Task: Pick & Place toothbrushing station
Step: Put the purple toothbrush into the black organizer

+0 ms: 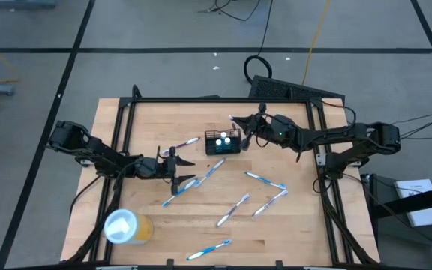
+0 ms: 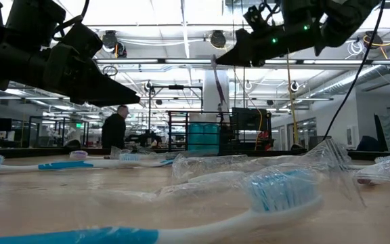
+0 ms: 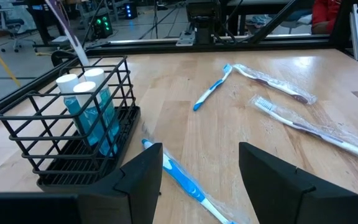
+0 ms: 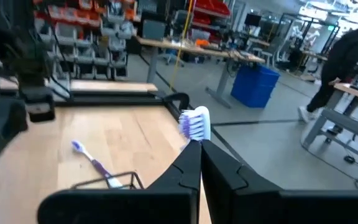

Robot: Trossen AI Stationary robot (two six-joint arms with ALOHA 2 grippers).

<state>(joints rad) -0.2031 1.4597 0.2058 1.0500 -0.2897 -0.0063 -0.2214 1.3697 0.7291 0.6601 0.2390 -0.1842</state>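
Note:
The toothbrushing station [image 1: 223, 144] [image 3: 67, 124], a small black wire holder, stands on the wooden table at the far middle. Three white-capped blue tubes [image 3: 86, 99] stand in it. My right gripper [image 1: 247, 129] [image 4: 199, 155] hovers just right of it, shut on a toothbrush [image 4: 195, 123] with white and purple bristles. My left gripper [image 1: 177, 166] [image 3: 201, 168] is open at the table's left middle and points toward the holder. A wrapped blue toothbrush [image 3: 179, 177] lies on the table below and between its fingers, untouched. My right gripper pinches the toothbrush's neck just below the head [image 4: 196, 140] between its two fingertips. The fingers come level from the table's right and lie across the brush. The brush is lifted clear, head up, and its handle [image 3: 68, 34] slants down toward the holder's rim. Whether its lower end is inside, I cannot tell.
Several wrapped toothbrushes [image 1: 265, 180] lie scattered over the table's middle and near side, and a purple one [image 4: 92, 162] lies beside the holder. A yellow cup with a white lid [image 1: 126, 225] stands at the near left corner. A person [image 2: 114, 129] stands in the room beyond.

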